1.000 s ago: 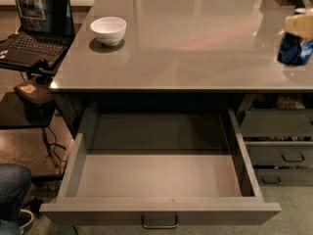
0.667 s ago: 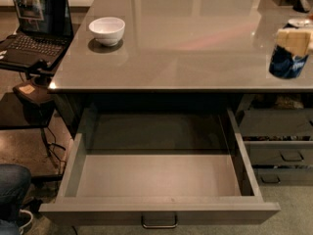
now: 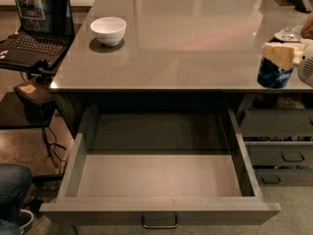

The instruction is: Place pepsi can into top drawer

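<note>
The pepsi can (image 3: 273, 74), dark blue, stands or hangs at the front right edge of the grey countertop (image 3: 186, 38). My gripper (image 3: 280, 56) comes in from the right, and its cream fingers (image 3: 274, 53) are shut on the can's top. The top drawer (image 3: 161, 210) is pulled wide open below the counter. Its inside is bare and its dark loop handle (image 3: 159, 222) is at the front centre. The can is above and to the right of the drawer's right side wall.
A white bowl (image 3: 108, 30) sits on the counter's left part. An open laptop (image 3: 36, 23) stands on a side stand at the left. Narrower grey drawers (image 3: 281, 153) are at the right. A person's knee (image 3: 12, 190) is at the lower left.
My gripper has carried the can leftward and toward the counter's front edge, lower in view than before. The drawer and the bowl have not moved.
</note>
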Available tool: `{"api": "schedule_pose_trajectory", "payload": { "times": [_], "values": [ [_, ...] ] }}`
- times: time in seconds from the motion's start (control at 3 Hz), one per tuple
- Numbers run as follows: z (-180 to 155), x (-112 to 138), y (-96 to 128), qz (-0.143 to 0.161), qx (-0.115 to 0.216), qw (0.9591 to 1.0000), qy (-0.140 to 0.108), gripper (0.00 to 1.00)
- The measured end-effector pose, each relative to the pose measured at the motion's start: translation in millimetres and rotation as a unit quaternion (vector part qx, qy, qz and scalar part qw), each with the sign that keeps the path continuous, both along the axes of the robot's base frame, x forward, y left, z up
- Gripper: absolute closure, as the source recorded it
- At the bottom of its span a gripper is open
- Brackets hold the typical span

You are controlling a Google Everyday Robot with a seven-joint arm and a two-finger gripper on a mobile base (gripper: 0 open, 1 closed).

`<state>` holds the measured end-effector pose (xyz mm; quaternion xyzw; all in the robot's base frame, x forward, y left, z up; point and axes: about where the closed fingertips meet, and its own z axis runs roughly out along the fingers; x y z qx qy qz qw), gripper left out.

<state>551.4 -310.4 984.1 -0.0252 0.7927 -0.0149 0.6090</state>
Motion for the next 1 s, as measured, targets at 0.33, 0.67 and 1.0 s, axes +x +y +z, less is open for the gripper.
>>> {"api": "schedule_pose_trajectory", "payload": {
  "times": [0.33,0.67,1.0],
  "values": [
    [-22,-14,19,0.014,0.010,0.9998,-0.005,1.00],
    [-56,-49,64,0.038,0.051,0.9979,-0.005,1.00],
    [-98,-65,63,0.037,0.049,0.9977,0.028,1.00]
  ]
}}
